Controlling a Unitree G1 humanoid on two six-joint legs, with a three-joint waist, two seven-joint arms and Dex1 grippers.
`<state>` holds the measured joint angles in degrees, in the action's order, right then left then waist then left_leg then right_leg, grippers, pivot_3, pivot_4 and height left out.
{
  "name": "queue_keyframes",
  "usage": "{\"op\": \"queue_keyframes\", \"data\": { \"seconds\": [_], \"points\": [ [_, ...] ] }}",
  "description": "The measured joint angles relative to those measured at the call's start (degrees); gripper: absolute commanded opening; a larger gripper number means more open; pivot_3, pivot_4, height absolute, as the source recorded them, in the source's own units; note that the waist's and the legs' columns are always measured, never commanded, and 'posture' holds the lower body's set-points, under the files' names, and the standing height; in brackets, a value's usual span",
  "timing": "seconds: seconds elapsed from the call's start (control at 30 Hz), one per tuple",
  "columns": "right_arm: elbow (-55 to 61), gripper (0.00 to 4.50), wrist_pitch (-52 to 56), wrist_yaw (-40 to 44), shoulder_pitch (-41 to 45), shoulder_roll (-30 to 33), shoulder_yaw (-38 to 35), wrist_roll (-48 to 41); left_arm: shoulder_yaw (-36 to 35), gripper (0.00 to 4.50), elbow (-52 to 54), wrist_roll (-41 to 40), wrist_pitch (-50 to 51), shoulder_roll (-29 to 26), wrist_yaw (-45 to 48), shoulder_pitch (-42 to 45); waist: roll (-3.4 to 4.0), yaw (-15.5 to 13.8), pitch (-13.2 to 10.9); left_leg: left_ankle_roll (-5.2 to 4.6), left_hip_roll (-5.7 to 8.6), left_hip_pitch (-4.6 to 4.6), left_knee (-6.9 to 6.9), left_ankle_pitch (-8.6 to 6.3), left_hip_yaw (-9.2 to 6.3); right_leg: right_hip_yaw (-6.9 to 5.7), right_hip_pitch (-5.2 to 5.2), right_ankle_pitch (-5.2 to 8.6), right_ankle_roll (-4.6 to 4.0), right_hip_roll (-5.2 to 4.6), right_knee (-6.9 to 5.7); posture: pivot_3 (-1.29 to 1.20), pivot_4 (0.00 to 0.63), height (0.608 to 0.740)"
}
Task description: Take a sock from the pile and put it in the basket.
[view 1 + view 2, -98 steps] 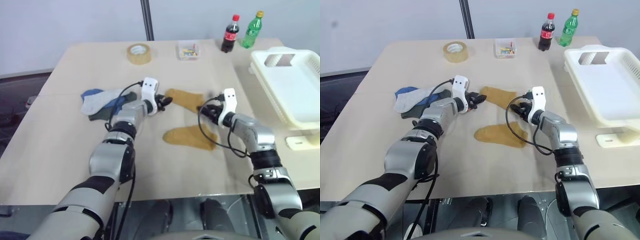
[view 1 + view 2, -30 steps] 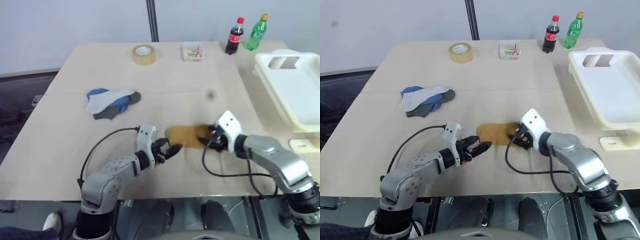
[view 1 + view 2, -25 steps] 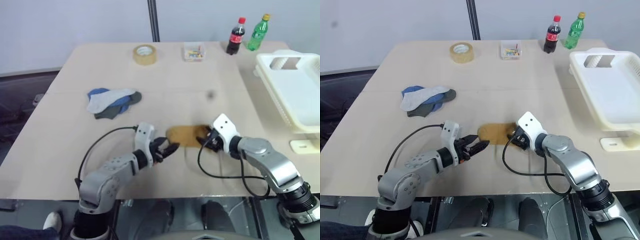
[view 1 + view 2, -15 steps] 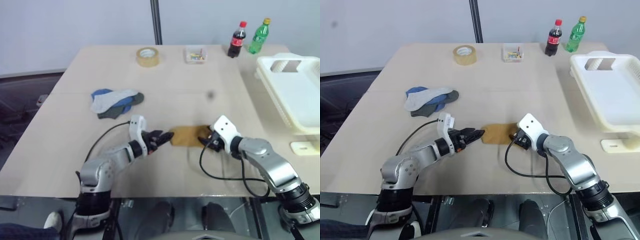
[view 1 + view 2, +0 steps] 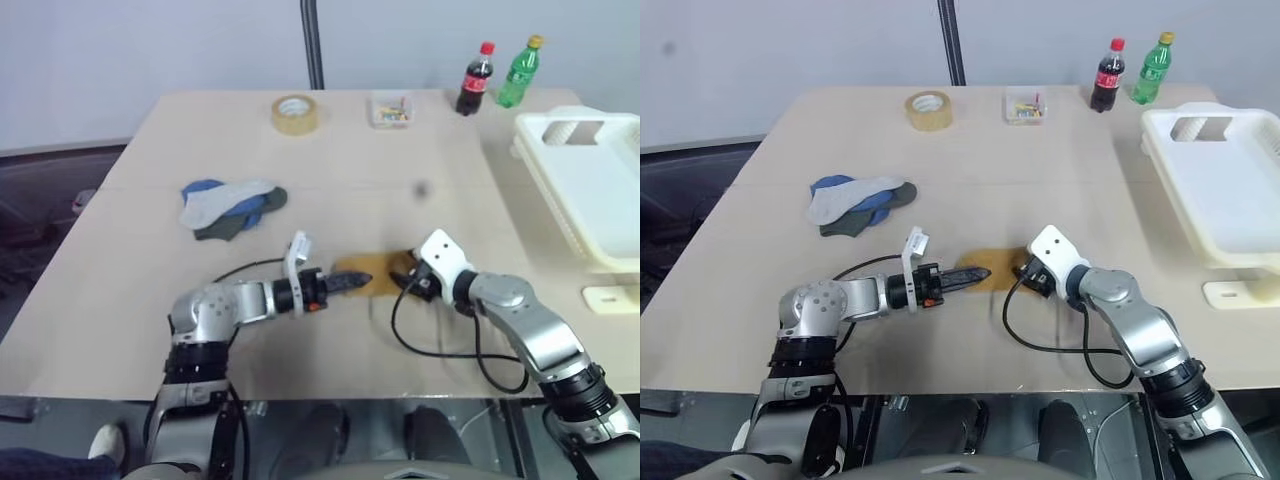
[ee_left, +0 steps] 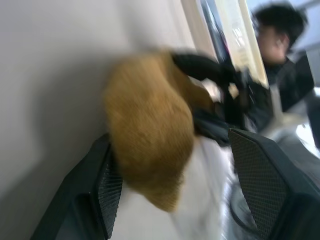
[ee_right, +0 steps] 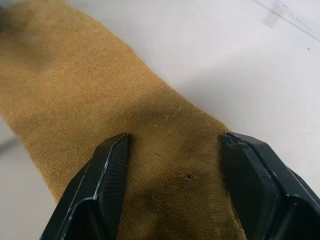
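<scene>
Two mustard socks lie flat on the table [image 5: 130, 250], one on top of the other, near the front edge, between my two grippers. My left gripper [image 5: 352, 281] points at their left end, jaws apart, one finger [image 6: 95, 195] on each side of the socks' tip; I cannot tell whether they touch it. My right gripper [image 5: 409, 282] sits at the socks' right end, jaws wide, both fingers [image 7: 107, 185] resting on the fabric, not closed on it.

The pile [image 5: 230, 205] is further back on the left: three socks showing, one blue, one light grey, one dark grey, overlapping.

One white basket [image 5: 590, 180] stands at the table's right edge, well apart from the mustard socks.

Along the far edge: one tape roll [image 5: 298, 113], one small clear box [image 5: 391, 108], two bottles, one dark with a red cap [image 5: 475, 79], one green [image 5: 519, 72].
</scene>
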<state>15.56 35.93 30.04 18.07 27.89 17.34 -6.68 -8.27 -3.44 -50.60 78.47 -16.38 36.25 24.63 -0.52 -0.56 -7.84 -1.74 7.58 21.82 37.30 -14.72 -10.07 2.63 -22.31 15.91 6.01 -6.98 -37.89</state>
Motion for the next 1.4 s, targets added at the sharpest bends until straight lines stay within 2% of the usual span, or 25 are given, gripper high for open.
{"op": "queue_keyframes", "data": {
  "seconds": [0.1,0.23,0.5,0.77,1.17,1.27,1.4],
  "points": [
    [0.0,3.04,0.1,-0.3,0.0,-0.6,0.0,0.3,-0.1,3.41,-0.3,-0.4,1.4,0.2,-0.2,0.3,0.0,0.1,0.0,0.01,-0.01,0.03,0.0,0.01,0.01,0.02,-0.05,0.0,0.0,0.01,-0.03,0.0,0.15,0.74],
    [0.0,3.04,0.1,-0.5,0.0,-1.4,-0.1,1.1,-3.0,3.41,-2.6,-1.5,1.7,3.8,-1.5,1.5,-0.07,0.0,0.0,0.02,-0.01,0.13,0.01,0.01,0.02,0.02,-0.15,0.0,0.0,0.01,-0.05,0.0,0.15,0.74],
    [0.0,3.04,0.0,0.0,0.1,-1.9,-0.4,1.3,-3.0,3.41,-1.4,-3.6,-0.4,5.9,0.3,2.6,-0.12,0.7,-0.1,0.02,-0.01,0.25,0.0,0.01,0.03,0.03,-0.28,0.0,0.0,0.0,-0.05,0.0,0.15,0.74],
    [1.3,3.04,0.0,2.2,-0.6,-0.3,-0.5,0.9,2.3,3.41,2.5,-2.7,-4.9,2.8,5.6,1.8,-0.12,1.1,-0.1,0.02,-0.01,0.29,-0.03,0.01,0.03,0.04,-0.31,0.0,0.0,0.0,-0.02,0.0,0.15,0.74],
    [4.0,3.04,0.0,3.2,-3.2,1.4,-2.5,0.5,8.5,3.41,-3.1,3.3,-15.0,3.5,10.1,5.6,-0.17,1.1,-0.1,0.02,0.0,0.44,-0.03,0.01,0.02,0.02,-0.39,0.0,0.0,-0.02,0.01,0.0,0.15,0.74],
    [6.0,3.04,0.4,3.2,-4.2,2.1,-5.3,-0.6,9.7,3.41,-4.4,3.9,-15.4,3.5,12.0,6.1,-0.16,1.1,-0.1,0.02,0.0,0.62,0.02,0.01,0.0,0.0,-0.56,-0.01,0.0,-0.01,-0.02,0.0,0.15,0.74],
    [10.0,3.04,2.6,4.0,-5.9,6.5,-11.8,-2.4,11.1,3.41,-5.2,4.6,-15.5,3.1,14.1,6.7,-0.17,1.1,-0.1,0.02,0.0,0.72,0.04,0.01,-0.03,-0.03,-0.64,-0.01,0.0,-0.01,0.0,0.0,0.15,0.74]
  ]
}}
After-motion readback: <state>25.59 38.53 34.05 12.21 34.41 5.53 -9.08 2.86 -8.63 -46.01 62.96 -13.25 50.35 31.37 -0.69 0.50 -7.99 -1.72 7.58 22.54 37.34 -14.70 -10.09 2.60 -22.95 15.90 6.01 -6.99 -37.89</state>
